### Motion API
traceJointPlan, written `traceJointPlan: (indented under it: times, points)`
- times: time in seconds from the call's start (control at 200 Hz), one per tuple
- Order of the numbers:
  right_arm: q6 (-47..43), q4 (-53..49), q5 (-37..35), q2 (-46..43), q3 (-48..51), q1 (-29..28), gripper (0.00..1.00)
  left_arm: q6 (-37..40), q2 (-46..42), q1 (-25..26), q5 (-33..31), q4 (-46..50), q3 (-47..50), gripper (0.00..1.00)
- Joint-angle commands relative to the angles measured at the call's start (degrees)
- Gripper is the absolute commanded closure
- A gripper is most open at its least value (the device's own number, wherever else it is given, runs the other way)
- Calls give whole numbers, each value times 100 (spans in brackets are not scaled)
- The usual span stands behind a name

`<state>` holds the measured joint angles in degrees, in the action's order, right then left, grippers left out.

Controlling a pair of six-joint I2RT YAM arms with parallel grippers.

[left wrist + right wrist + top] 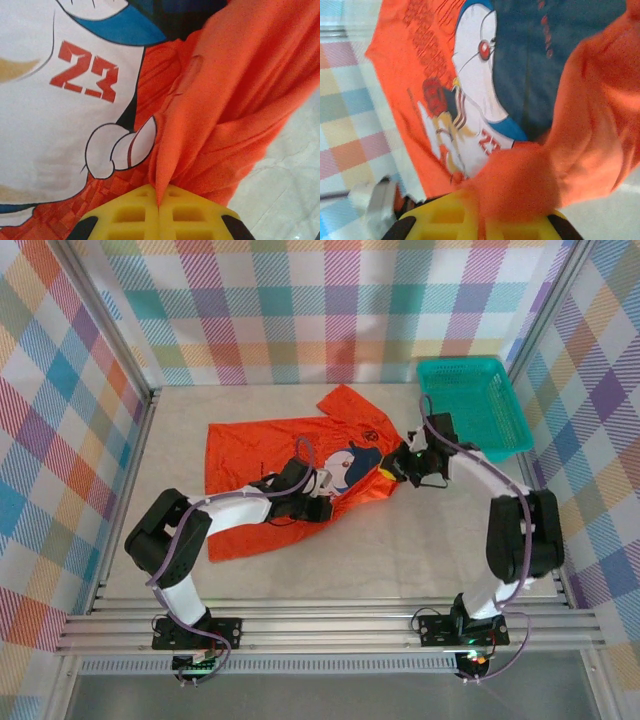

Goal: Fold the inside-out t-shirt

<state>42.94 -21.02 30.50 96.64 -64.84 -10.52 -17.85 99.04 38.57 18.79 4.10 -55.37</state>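
The inside-out t-shirt (250, 455), bright orange-red, lies spread across the middle of the table with a cartoon print (345, 462) near its centre. My left gripper (318, 506) rests on its lower middle, just below the print. In the left wrist view this gripper (159, 192) is shut on a pinched ridge of orange cloth (240, 100) beside the print's "23" (85, 75). My right gripper (392, 468) sits at the shirt's right edge. In the right wrist view a bunched lump of cloth (520, 185) covers its yellow fingers (445, 215), which are shut on the t-shirt.
A teal basket (470, 405) stands at the back right corner, close behind the right arm. Plaid walls enclose the pale table (400, 550) on three sides. Bare tabletop lies in front of the shirt toward the arm bases.
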Motion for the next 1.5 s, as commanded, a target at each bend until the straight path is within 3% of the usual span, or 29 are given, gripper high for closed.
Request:
traceJointPlan:
  times: [0.0,0.09,0.23,0.365,0.49,0.7,0.855,1.05,1.21,1.495]
  points:
    - [-409,-548,-650,571,-336,42,86,-111,124,37,-86,47,-76,100]
    - [-601,-633,-831,431,20,42,85,-155,88,48,-68,34,-107,100]
    - [-754,-875,-1291,-481,621,-128,79,-142,62,98,-33,80,-213,100]
    - [-686,-1000,-1543,-1050,532,-802,74,-41,62,190,-43,255,-332,100]
    - [-714,-1082,-1717,-480,0,-1362,71,-104,26,230,-99,193,-231,100]
    - [-698,-992,-1715,509,-477,-1594,71,-274,13,239,-103,-45,-35,100]
    - [-696,-1027,-1844,703,-574,-1772,59,-253,36,234,-121,-40,-41,100]
    - [-665,-968,-1846,909,-578,-1843,61,-261,79,234,-122,-47,-12,100]
    - [-649,-989,-1873,1021,-639,-1870,70,-263,69,237,-119,-41,-13,100]
    - [-692,-1054,-1933,1111,-609,-1936,65,-213,-1,238,-191,30,17,100]
